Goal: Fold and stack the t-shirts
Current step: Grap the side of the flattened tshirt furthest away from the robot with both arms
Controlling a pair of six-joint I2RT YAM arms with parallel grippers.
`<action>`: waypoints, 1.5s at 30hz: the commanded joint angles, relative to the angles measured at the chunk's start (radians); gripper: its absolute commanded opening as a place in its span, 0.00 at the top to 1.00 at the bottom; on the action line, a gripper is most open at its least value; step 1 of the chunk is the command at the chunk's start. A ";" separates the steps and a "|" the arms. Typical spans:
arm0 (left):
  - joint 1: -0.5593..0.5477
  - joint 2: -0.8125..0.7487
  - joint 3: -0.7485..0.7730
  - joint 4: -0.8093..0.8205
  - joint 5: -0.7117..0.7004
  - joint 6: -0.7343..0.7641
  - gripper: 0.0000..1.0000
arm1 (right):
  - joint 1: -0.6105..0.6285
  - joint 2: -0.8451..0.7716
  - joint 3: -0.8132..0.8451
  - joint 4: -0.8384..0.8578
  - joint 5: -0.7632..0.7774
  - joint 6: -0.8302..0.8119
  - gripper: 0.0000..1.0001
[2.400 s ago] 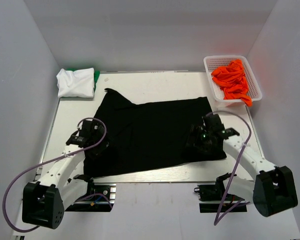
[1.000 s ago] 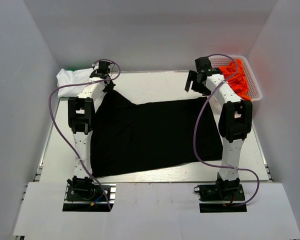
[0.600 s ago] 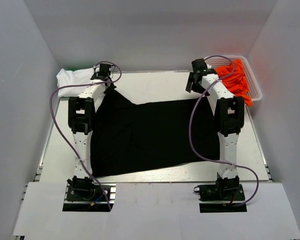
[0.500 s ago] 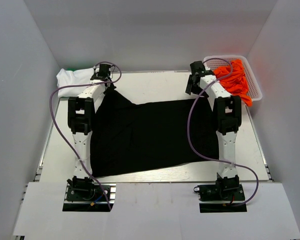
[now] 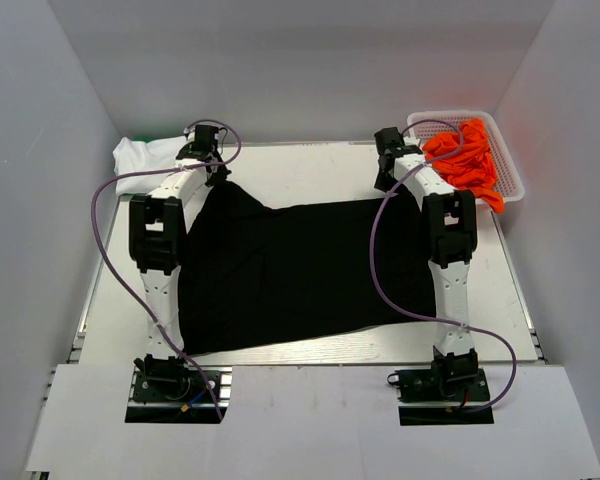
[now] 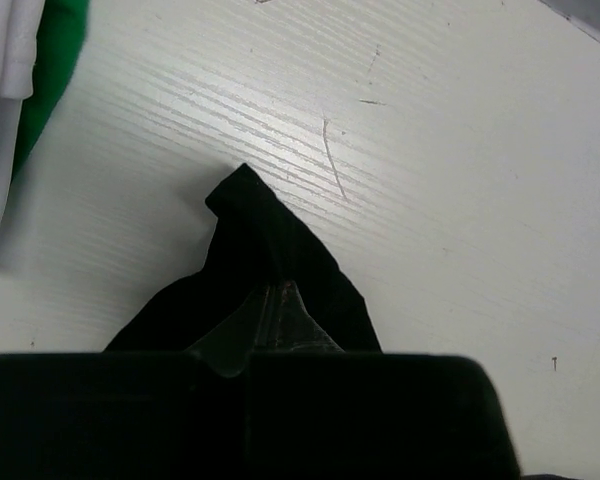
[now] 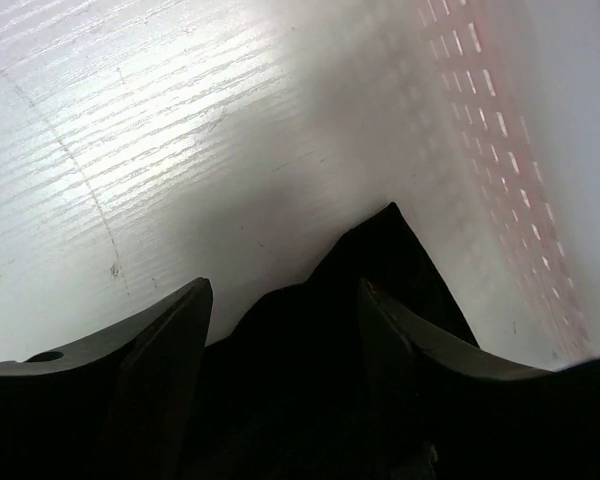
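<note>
A large black t-shirt (image 5: 300, 270) lies spread flat on the white table. My left gripper (image 5: 217, 177) is at its far-left corner, and in the left wrist view the left gripper (image 6: 280, 292) is shut on that black corner (image 6: 255, 215). My right gripper (image 5: 384, 183) hovers at the far-right corner. In the right wrist view the right gripper (image 7: 283, 300) is open, and the pointed black corner (image 7: 390, 250) lies between its fingers. A folded white t-shirt (image 5: 145, 157) lies on a green one (image 6: 50, 70) at the far left. Orange t-shirts (image 5: 465, 160) fill the basket.
The white mesh basket (image 5: 512, 175) stands at the far right corner, just right of my right arm. Grey walls close in the table on three sides. Purple cables loop off both arms.
My right gripper has moved forward to the shirt's far-right corner, and its jaws have narrowed. My left gripper has just closed on its corner.
</note>
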 commanded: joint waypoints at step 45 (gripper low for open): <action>-0.005 -0.657 -0.432 -0.304 0.050 -0.103 1.00 | 0.001 -0.319 -0.316 0.115 -0.011 -0.055 1.00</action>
